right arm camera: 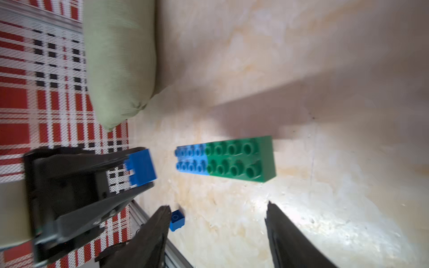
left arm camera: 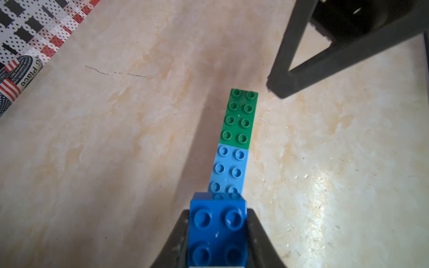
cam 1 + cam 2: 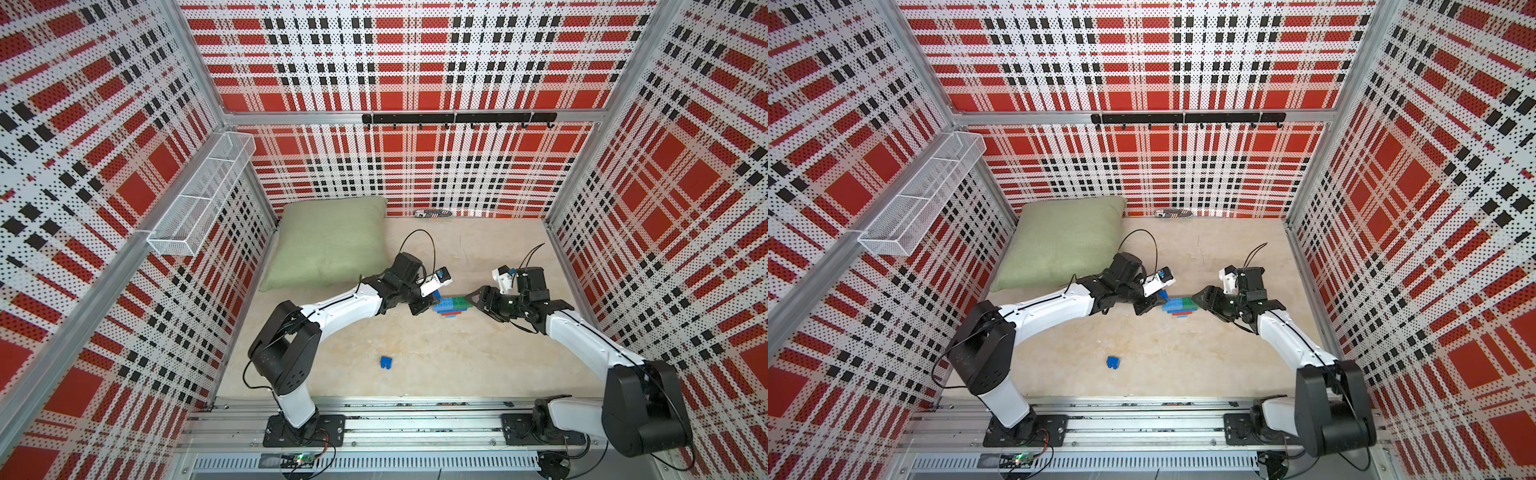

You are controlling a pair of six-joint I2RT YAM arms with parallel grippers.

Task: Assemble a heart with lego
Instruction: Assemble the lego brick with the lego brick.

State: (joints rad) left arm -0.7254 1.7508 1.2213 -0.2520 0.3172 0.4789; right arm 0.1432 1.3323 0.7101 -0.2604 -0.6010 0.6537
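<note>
The heart [image 3: 452, 306] stands upright on the table [image 3: 457, 374], a little right of centre in both top views, between the two arms. It is a stepped cluster: a top row of light blue and green bricks, more blue below, and a sliver of red at its lower edge.

The left gripper [image 3: 433, 296] comes in from the left of the frame with its jaws pinched narrow on a dark blue brick [image 2: 218, 227], studs showing. The brick is held just off the heart's light blue end, and the right wrist view shows a gap between them.

The right gripper [image 3: 471, 297] reaches in from the right, near the green end [image 1: 241, 160]. Its jaws stand wide with nothing between them. Whether a tip touches the green brick I cannot tell.

A loose blue brick [image 3: 386, 363] sits alone on the table, lower in the frame and well apart from the heart. A green pillow [image 3: 328, 241] lies at the upper left of the table.
</note>
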